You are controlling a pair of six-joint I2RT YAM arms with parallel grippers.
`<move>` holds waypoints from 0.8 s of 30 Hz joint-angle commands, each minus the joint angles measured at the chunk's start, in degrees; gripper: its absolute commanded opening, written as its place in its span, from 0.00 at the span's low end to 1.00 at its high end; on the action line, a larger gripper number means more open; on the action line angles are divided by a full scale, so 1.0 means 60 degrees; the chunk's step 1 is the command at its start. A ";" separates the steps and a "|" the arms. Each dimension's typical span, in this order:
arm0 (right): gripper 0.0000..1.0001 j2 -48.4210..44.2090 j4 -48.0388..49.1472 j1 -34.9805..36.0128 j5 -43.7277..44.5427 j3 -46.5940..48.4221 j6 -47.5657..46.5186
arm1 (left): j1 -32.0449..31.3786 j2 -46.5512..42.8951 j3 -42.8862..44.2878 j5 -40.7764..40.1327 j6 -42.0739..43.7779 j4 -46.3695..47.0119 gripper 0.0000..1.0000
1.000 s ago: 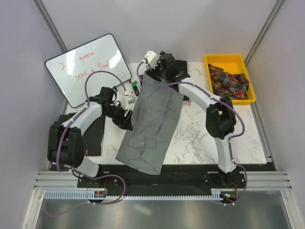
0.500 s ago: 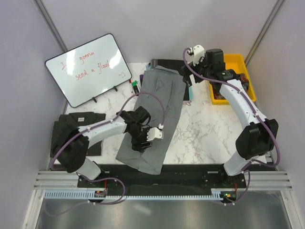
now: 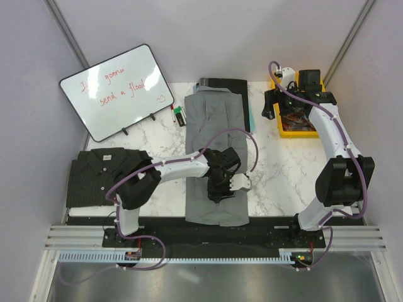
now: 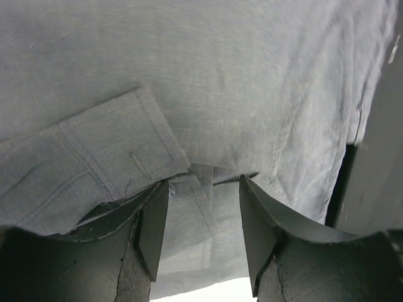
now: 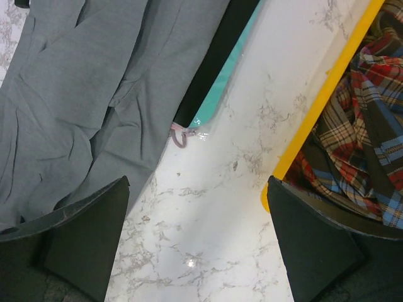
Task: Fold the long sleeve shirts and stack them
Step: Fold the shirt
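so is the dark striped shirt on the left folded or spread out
folded: the dark charcoal striped button-up shirt lies as a compact rectangle, collar showing, no sleeves trailing

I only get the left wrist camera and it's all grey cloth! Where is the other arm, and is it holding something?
Observer: The right gripper hangs beside the yellow bin, fingers wide open, holding nothing.
Operator: What's in the bin?
Observer: A red and blue plaid cloth, bunched up.
Operator: Where's the other shirt?
Observer: The dark striped shirt lies folded at the left edge of the table, apart from your grey shirt.
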 commanded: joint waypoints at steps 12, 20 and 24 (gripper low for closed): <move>0.77 -0.0829 -0.1167 -0.0173 -0.3203 -0.2122 0.0123 | 0.0676 -0.3585 -0.1412 0.1274 -0.0747 0.1442 0.63; 0.40 -0.0991 -0.0538 -0.0187 -0.3952 -0.3909 0.0945 | 0.0105 -0.2635 -0.1763 -0.0877 -0.1071 0.3169 0.62; 0.38 -0.1049 -0.0187 -0.0115 -0.3952 -0.4525 0.1165 | -0.0261 -0.2283 -0.1984 -0.1655 -0.0925 0.4050 0.63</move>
